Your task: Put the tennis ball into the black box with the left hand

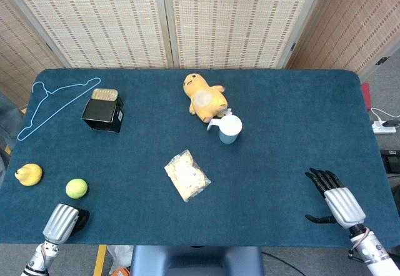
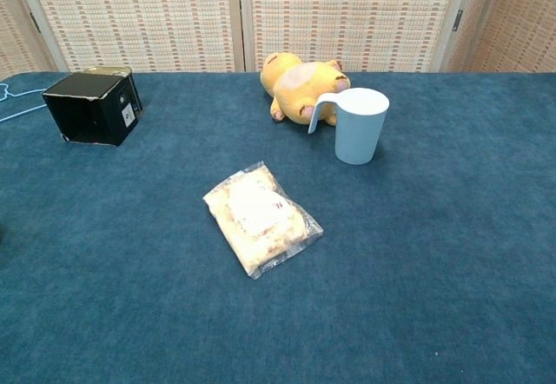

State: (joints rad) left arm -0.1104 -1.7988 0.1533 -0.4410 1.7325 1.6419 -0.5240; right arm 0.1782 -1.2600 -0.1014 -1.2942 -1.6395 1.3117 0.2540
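Note:
The yellow-green tennis ball (image 1: 76,188) lies on the blue table near its front left corner. The black box (image 1: 103,114) stands farther back on the left and also shows in the chest view (image 2: 91,106), its opening facing the front. My left hand (image 1: 64,221) hovers at the table's front edge, just in front of the ball and apart from it, holding nothing. Only a dark clump of its fingers (image 1: 80,216) shows beside the silver back. My right hand (image 1: 334,198) hovers at the front right with fingers spread, empty.
A yellow pear (image 1: 28,174) lies left of the ball. A light-blue hanger (image 1: 56,104) and a tin (image 1: 104,93) sit by the box. A plush toy (image 1: 203,97), a pale mug (image 1: 230,129) and a snack packet (image 1: 186,175) occupy the middle.

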